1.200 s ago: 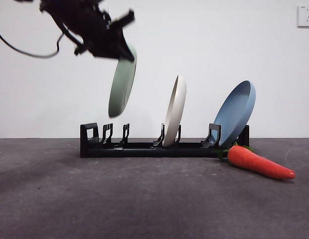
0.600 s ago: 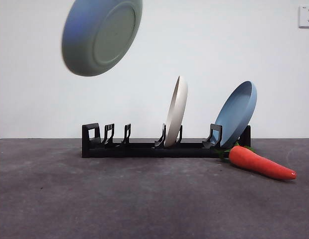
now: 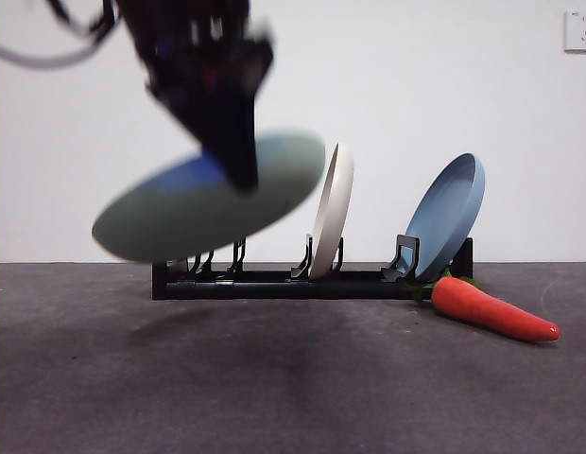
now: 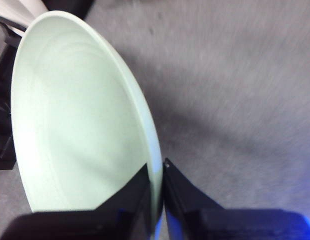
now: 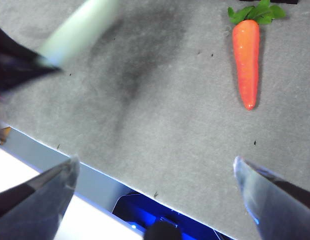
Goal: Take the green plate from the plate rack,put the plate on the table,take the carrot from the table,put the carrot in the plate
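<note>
My left gripper is shut on the rim of the green plate and holds it nearly flat, tilted, in the air in front of the left end of the plate rack. The left wrist view shows the jaws pinching the plate's edge. The carrot lies on the table at the rack's right end; it also shows in the right wrist view. My right gripper is open, high above the table, holding nothing.
A cream plate and a blue plate stand in the rack. The table's front edge shows in the right wrist view. A wall socket is at the top right.
The left gripper has turned the green plate from upright toward flat, and brought it down and forward. The carrot and other plates have not moved.
</note>
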{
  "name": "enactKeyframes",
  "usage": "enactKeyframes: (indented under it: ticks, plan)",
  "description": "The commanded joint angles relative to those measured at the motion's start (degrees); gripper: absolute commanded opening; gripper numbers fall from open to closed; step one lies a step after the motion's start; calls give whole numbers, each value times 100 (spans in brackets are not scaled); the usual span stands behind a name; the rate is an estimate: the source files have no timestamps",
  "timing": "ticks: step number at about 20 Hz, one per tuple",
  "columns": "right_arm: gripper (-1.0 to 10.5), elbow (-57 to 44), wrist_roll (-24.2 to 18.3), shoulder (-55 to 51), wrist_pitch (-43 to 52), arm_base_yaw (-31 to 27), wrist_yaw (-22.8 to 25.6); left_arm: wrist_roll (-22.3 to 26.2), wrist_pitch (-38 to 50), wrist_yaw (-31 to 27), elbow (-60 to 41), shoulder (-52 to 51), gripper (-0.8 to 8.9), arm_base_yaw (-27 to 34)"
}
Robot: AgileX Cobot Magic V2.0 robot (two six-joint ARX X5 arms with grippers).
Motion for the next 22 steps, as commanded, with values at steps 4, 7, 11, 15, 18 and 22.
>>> enactKeyframes:
  ticks: [4,7,11,15,18,22]
  plan:
    - [690,15,9,-2,37,-9,11,732,820,-203,-356,809,-6,-457]
    - [690,15,9,-2,35,-9,11,748,922,-221,-356,1375,-6,-542]
    - [690,15,7,9,42,-9,13,645,896,-205,-356,1934,-5,-553]
    - [690,15,4,175,74,-9,15,232,778,369,-356,1996,134,-560]
    - [690,15,4,391,223,-9,13,79,767,407,-354,1993,198,-557]
    - [690,15,4,741,538,-9,17,-72,723,398,-326,1786,198,-562]
